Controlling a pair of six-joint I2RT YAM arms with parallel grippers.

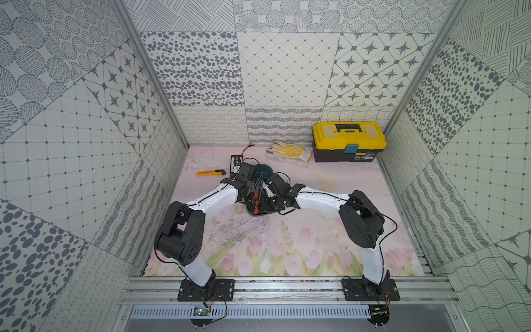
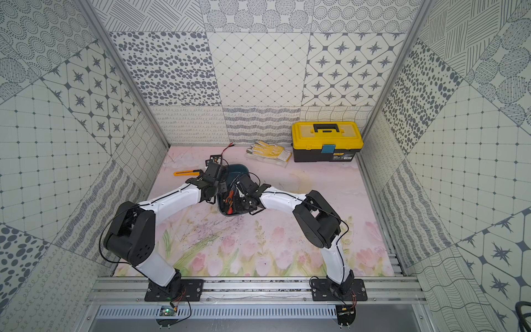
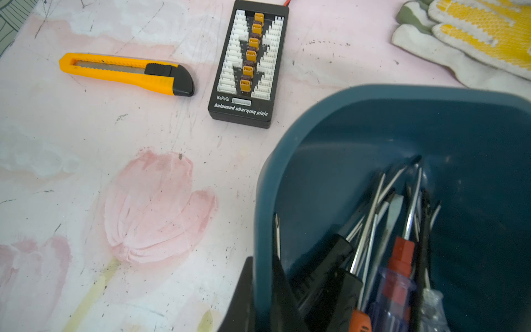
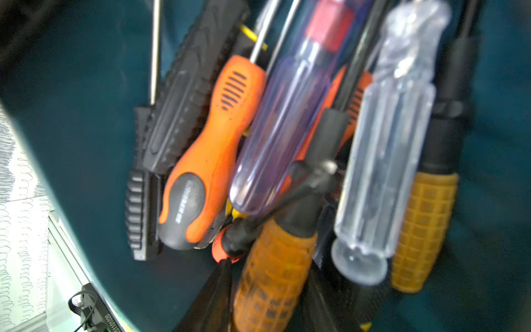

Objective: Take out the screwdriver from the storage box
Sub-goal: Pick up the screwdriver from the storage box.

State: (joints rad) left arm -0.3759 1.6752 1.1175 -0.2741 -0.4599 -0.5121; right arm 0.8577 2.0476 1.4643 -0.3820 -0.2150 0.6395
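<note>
Right wrist view: the storage box (image 4: pixel 71 129) holds a packed bundle of screwdrivers (image 4: pixel 287 115) lying side by side, handles toward the camera. Among them are an orange-and-grey handle (image 4: pixel 212 149), a clear violet handle (image 4: pixel 275 149), a colourless handle (image 4: pixel 385 161) and an amber gridded handle (image 4: pixel 273 276). The picture is blurred. Dark shapes at its lower edge flank the amber gridded handle; whether the right claw (image 1: pixel 268 201) has closed on it cannot be told.

In both top views the box sits on the surface (image 1: pixel 287 244) at mid-depth, between the two arms, with the right claw lowered into it.

Left wrist view: the left claw (image 3: pixel 260 293) is clenched on the box's left wall, one finger outside and one inside. A utility knife (image 3: pixel 126 72) and a charging board (image 3: pixel 250 63) lie on the surface to the left of the box.

Assessment: the box is braced and the reach into it is made, but no screwdriver is out. Remaining: secure one handle, lift it clear of the bundle, and set it outside the box.
</note>
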